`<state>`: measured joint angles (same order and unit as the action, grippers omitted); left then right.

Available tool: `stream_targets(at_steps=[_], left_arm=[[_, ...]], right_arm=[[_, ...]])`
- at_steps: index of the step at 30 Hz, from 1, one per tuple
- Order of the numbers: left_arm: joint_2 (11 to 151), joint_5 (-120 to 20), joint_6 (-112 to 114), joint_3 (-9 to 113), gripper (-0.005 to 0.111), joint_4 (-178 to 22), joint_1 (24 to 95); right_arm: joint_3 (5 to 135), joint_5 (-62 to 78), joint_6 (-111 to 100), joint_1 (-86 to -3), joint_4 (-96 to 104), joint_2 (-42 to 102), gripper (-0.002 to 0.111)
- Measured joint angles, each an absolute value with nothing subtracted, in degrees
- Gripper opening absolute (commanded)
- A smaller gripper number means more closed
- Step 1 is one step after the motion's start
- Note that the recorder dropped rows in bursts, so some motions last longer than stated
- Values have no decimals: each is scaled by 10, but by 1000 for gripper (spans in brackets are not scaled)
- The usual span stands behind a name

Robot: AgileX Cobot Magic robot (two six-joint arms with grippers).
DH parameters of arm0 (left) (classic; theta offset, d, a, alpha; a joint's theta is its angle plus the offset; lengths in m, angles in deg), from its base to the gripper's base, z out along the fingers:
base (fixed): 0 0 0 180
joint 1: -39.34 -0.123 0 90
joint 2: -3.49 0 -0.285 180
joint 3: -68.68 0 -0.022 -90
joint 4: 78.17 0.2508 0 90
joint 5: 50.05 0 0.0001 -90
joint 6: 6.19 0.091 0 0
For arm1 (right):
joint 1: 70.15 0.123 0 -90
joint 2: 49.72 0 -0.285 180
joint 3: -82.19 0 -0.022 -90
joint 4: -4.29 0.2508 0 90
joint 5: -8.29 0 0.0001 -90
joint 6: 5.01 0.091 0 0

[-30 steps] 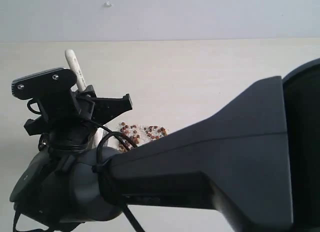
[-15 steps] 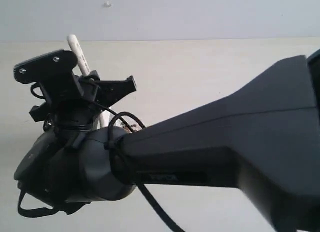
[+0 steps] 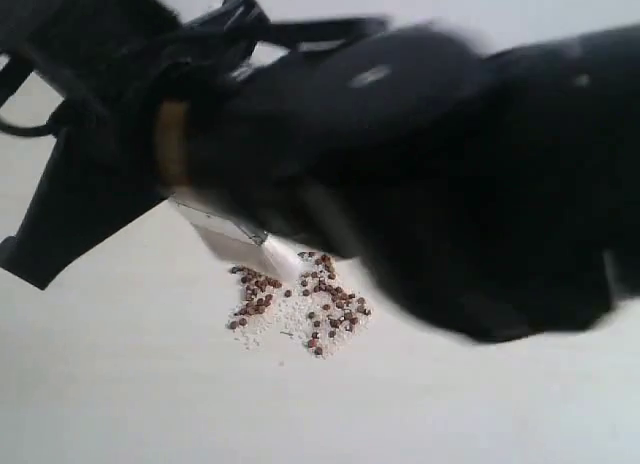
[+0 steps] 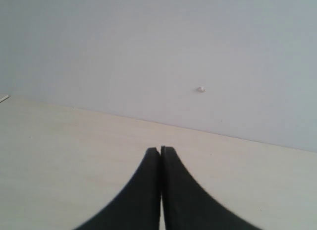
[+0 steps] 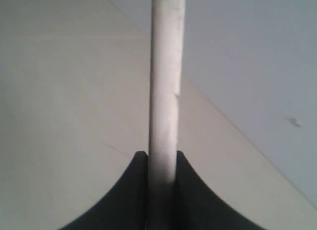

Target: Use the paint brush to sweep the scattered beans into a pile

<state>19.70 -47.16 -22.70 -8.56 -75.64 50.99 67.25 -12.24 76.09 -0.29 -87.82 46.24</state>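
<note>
Two-arm rig at the sweeping stage. The right gripper is clamped narrowly on the pale handle of the paint brush. In the right wrist view the handle runs straight out from between the jaws. The left gripper has its jaws pressed together on nothing and hangs over bare worktop near the far edge, where the wall rises.

The beans lie in a loose cluster mixed with off-white crumbs, out on the open worktop away from any visible edge. The cream bristles meet the cluster's far-left margin. The beans thus sit at the opposite end of the brush from the right gripper's jaws, lower and just beyond the bristle tip.

Probable hazards: a fast or heavy stroke may flick the round beans outward, since they roll freely. The smooth handle may twist in the narrow clamp. The blurred right arm hides much of the exterior view, so strays may go unnoticed.
</note>
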Motion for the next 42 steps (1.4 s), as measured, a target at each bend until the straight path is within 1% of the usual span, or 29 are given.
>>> stream_targets(at_steps=[4,7,14,19,24,33,38,42], left_arm=[[197,-472,-227,-86,0,-756,510],[197,-472,-227,-86,0,-756,510],[197,-472,-227,-86,0,-756,510],[197,-472,-227,-86,0,-756,510],[197,-472,-227,-86,0,-756,510],[197,-472,-227,-86,0,-756,510],[197,-472,-227,-86,0,-756,510],[197,-472,-227,-86,0,-756,510]], right_arm=[[602,105,755,-65,-880,318,0],[563,208,745,-102,-882,251,0],[474,381,656,-147,-883,223,0],[417,501,519,-193,-827,248,0],[400,567,442,-267,-786,299,0],[400,667,387,-400,-799,440,0],[400,650,381,-445,-782,492,0],[400,556,396,-456,-665,500,0]])
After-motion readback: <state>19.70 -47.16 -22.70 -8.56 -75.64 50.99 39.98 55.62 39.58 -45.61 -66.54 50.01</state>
